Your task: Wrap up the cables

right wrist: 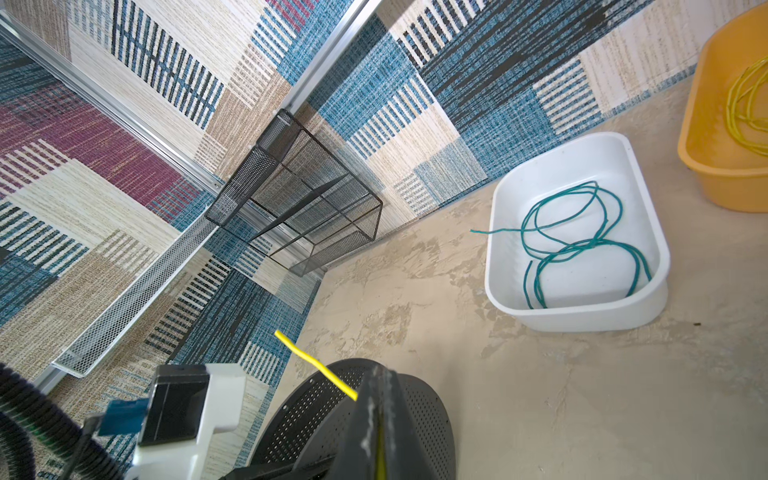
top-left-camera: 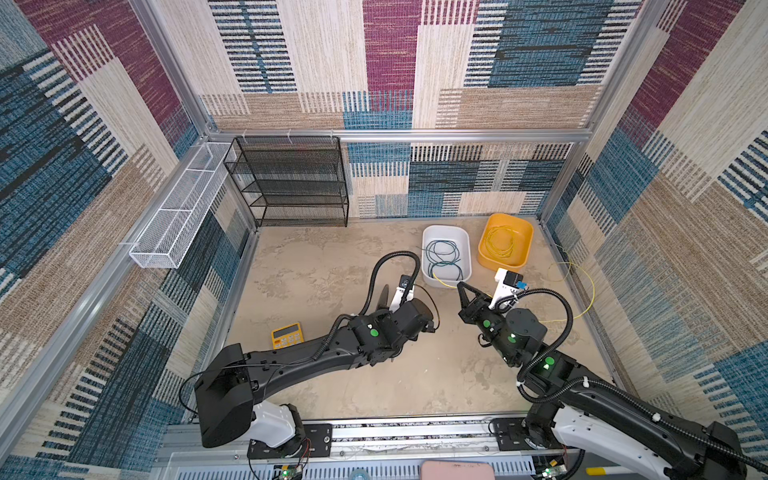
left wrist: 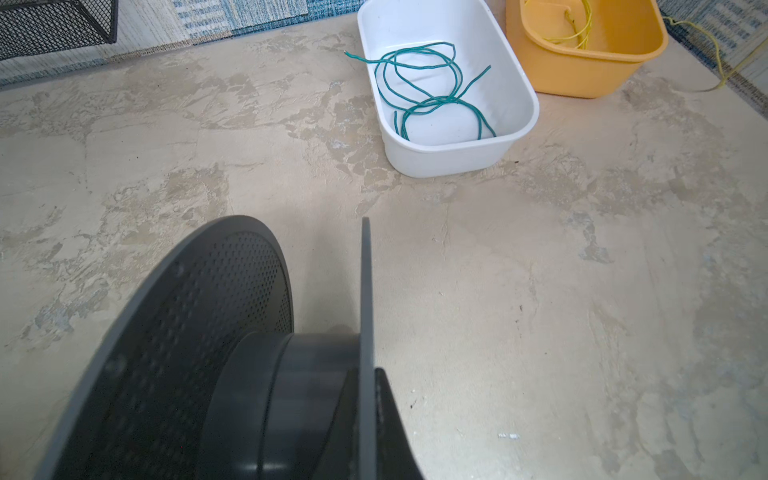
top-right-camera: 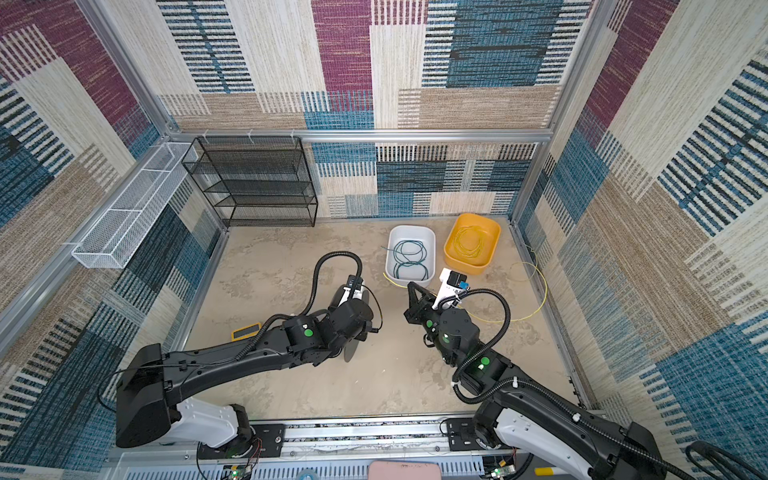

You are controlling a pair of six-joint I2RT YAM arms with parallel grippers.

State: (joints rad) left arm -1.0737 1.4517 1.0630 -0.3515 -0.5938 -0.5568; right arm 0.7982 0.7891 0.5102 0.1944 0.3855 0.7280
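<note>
Black plastic is what my left fingers [left wrist: 388, 415] are pressed onto: the thin side disc of an empty spool [left wrist: 249, 374], near the middle of the worktop [left wrist: 540, 332]. Just right of it, my right fingers [right wrist: 361, 424] are squeezed together on the yellow cable [right wrist: 320, 365], with only a short tip poking out. Behind them that cable lies in one big loose bend on the right of the worktop, close to the wall.

Farther off sits a white tub [top-left-camera: 468, 253] with the green cable [top-left-camera: 446, 262] in loops. Right of it is a yellow tub [top-left-camera: 500, 262] with more yellow loops inside.

No cable is on the spool yet. I think the tip could slip out, because it is so thin. If I pull fast, the long bend may catch or drag the yellow tub. The spool could tip too, since I hold only one thin disc.
</note>
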